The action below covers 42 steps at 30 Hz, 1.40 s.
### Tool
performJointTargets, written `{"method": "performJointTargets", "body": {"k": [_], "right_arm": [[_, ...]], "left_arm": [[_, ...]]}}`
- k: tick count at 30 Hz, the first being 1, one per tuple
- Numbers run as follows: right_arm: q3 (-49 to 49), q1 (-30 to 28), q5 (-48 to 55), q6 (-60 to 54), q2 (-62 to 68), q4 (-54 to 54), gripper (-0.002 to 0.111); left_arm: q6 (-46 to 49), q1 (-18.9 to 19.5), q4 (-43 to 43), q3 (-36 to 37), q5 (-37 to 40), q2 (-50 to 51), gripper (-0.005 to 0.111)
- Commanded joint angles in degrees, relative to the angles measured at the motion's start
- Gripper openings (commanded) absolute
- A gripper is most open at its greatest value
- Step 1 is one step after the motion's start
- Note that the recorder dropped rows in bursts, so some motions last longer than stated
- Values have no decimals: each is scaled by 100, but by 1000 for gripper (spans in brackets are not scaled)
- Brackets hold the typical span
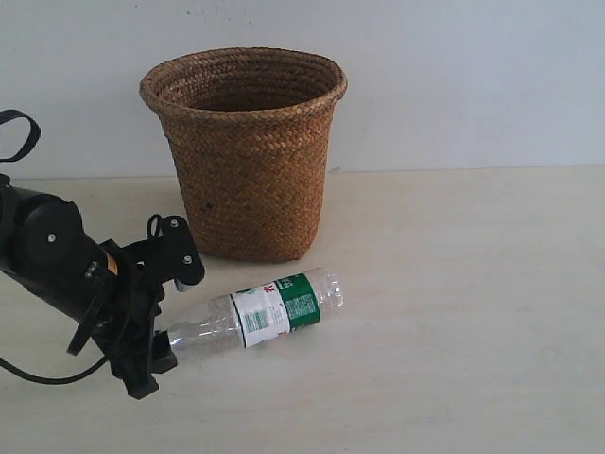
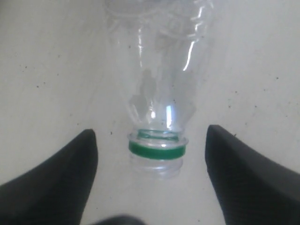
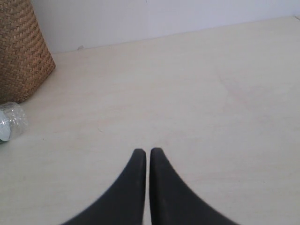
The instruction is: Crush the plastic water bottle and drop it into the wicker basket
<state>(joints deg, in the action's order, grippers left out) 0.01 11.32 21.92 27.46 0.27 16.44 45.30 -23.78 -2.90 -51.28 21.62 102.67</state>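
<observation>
The plastic water bottle (image 1: pixel 274 310) lies on its side on the table in front of the wicker basket (image 1: pixel 248 161), its neck pointing left. Its label is white and green with red characters. In the left wrist view the bottle (image 2: pixel 159 70) shows a green neck ring and bare threads; I see no cap. My left gripper (image 1: pixel 163 323) is open, with one black finger on each side of the neck and not touching it (image 2: pixel 151 133). My right gripper (image 3: pixel 148 151) is shut on nothing, well above bare table, and does not show in the exterior view.
The right wrist view catches the basket's wall (image 3: pixel 18 56) and the bottle's base (image 3: pixel 11 122) at its edge. A pale wall (image 1: pixel 473 76) runs behind the basket. The cream tabletop (image 1: pixel 473 312) stretches to the right of the bottle.
</observation>
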Motion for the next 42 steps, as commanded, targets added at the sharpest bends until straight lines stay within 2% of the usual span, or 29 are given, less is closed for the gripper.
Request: {"method": "performJointTargets", "body": {"k": [1, 14, 16, 18, 21, 25, 36, 42], "right_arm": [[-1, -36, -16, -11, -27, 49, 0], [-1, -36, -16, -11, -27, 49, 0], [-1, -36, -16, -11, -27, 49, 0], [-1, -36, -16, -11, -27, 49, 0], [-1, -36, -16, -11, -27, 49, 0], [-1, -36, -16, -11, -27, 49, 0], [-1, -36, -16, -11, -27, 49, 0], [-1, -36, -16, -11, -27, 49, 0]], "left_arm": [[82, -26, -73, -37, -72, 9, 61], [82, -26, -74, -37, -222, 222, 61], [210, -26, -19, -37, -281, 327, 57], [280, -26, 147, -37, -346, 364, 45], [280, -26, 347, -37, -409, 364, 20], [370, -26, 437, -37, -409, 364, 4], [1120, -26, 440, -37, -107, 364, 4], [1135, -26, 440, -37, -120, 364, 4]]}}
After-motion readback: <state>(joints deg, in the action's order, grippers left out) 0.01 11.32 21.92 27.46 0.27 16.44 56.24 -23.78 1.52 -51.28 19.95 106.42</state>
